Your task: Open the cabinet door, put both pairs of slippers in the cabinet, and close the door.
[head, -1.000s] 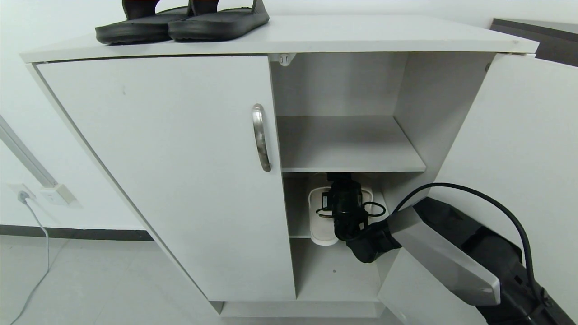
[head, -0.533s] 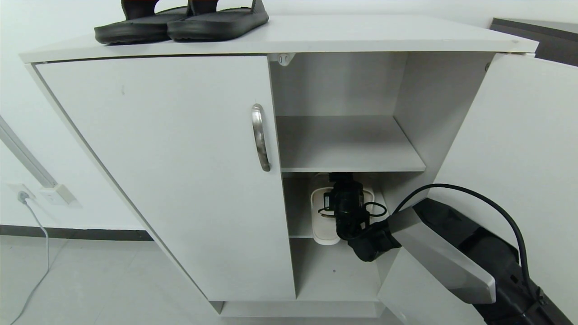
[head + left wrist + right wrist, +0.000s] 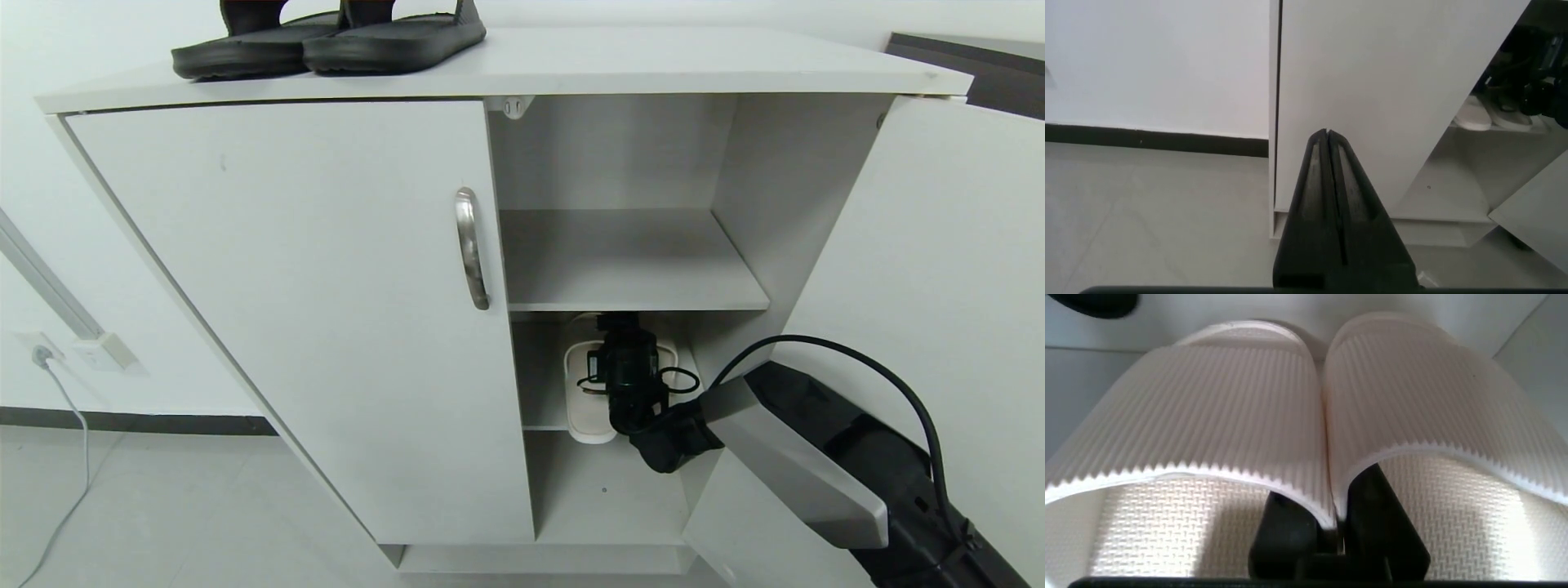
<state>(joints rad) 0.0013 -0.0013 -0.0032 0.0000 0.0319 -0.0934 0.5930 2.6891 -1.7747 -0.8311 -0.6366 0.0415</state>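
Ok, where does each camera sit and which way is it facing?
Head view: on the head, facing forward and down at the white two-door cabinet, black rubber slippers on top; the right arm extends into its open side.
Left wrist view: low on the left arm, facing the shut left door; the left gripper, shut, in front.
Right wrist view: inside the cabinet, close on the white ribbed slippers; the right gripper clamps them.
Shared: all three show the white slippers.

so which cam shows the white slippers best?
Right wrist view: white slippers close up, ribbed straps, right gripper pinching their inner edges. Head view: half hidden behind that gripper at the lower shelf. Left wrist view: just a sliver.
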